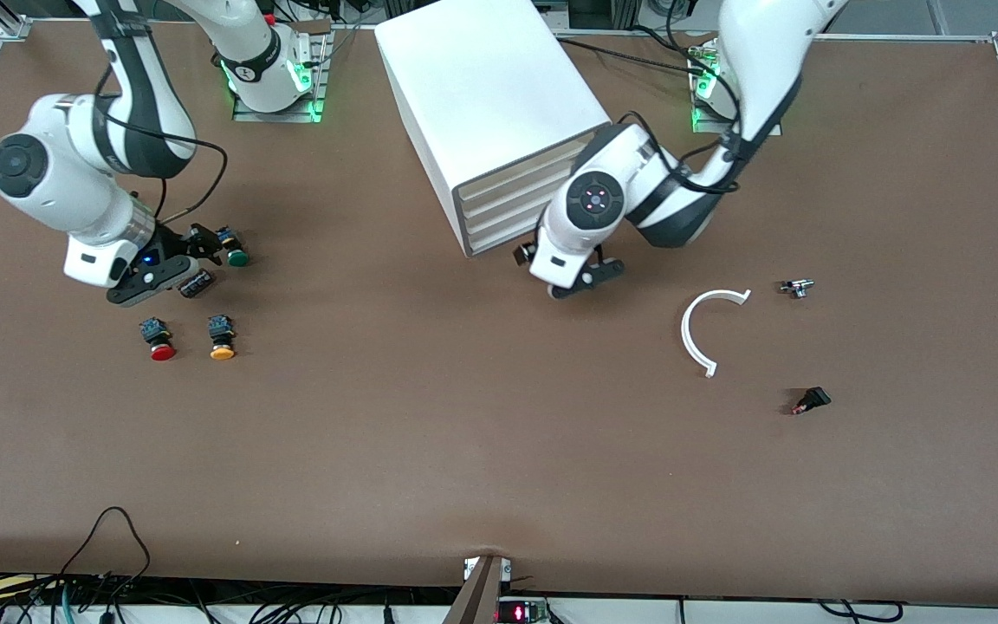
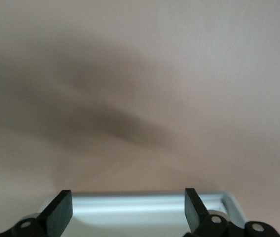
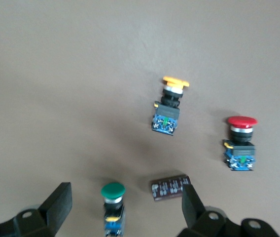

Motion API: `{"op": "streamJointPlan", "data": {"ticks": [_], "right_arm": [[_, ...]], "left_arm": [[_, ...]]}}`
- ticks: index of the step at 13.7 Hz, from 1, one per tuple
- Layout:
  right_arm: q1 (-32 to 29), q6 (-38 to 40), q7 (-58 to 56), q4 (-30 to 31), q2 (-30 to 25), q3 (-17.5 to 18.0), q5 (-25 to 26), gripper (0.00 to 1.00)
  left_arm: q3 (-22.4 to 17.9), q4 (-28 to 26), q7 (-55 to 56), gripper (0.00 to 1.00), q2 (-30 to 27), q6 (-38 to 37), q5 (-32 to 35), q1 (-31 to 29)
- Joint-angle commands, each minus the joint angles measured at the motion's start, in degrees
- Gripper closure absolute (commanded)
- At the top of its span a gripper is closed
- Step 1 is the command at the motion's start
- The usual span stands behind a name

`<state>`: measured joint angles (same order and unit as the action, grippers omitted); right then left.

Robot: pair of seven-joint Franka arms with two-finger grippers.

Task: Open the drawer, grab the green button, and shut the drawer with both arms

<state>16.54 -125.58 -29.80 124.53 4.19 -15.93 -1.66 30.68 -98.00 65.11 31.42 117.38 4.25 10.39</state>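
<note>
Two arms at a brown table [image 1: 430, 451], and the action sits at the right arm's end. The green button [image 1: 235, 251] lies on its side on the table there, cap pointing toward the front camera, and nothing grips it. The right gripper [image 1: 196, 264] hangs high above the table with its fingers [image 3: 56, 205] spread wide; from the wrist camera the green cap [image 3: 113, 191] shows between them. A small dark brown block [image 1: 197, 283] lies just beside the green button, slightly nearer the front camera. The red button [image 1: 158, 340] and the orange button [image 1: 221, 338] lie side by side a bit nearer still, apart from each other.

The white cabinet [image 1: 486, 95] stands in the middle of the table near the arm bases, and its four stacked drawers [image 1: 508, 204] all look pushed in. The left gripper [image 1: 564, 273] is well above the table at the cabinet's front end, fingers [image 2: 61, 212] open and empty, with a pale rim between them in its wrist view.

Toward the left arm's end lie a white curved strip [image 1: 703, 329], a small silver part [image 1: 797, 287] and a small black part [image 1: 811, 400], all well apart.
</note>
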Motion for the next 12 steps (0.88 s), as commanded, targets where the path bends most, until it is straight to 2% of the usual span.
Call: {"op": "streamJointPlan", "data": {"ticks": [1,4,7,10,12], "right_arm": [[0.2,14.2,1.0,-12.0,0.4,0.0,-0.4,0.01],[0.2,23.8,1.7,-20.0,-1.6,0.0,-0.5,0.01],[0.2,28.0,1.6,-24.5,-3.7,0.0,-0.3,0.01],[0.4,31.7,1.4,-28.9,-4.4,0.0,-0.2,0.01],[0.1,32.8,1.0,-30.6,-4.4,0.2,-0.2,0.01]], "left_arm": [[0.1,4.4,-5.9,0.00,1.2,-2.7,2.9,-2.5],[0.2,5.0,-16.7,0.00,0.6,-5.6,3.0,-9.0],[-1.0,9.8,-27.6,0.00,-1.2,-13.7,2.1,-13.5],[-6.6,10.4,-37.5,0.00,-5.7,-18.0,0.8,-14.2],[-12.6,10.5,-44.9,0.00,-8.9,-20.6,-1.9,-13.5]]}}
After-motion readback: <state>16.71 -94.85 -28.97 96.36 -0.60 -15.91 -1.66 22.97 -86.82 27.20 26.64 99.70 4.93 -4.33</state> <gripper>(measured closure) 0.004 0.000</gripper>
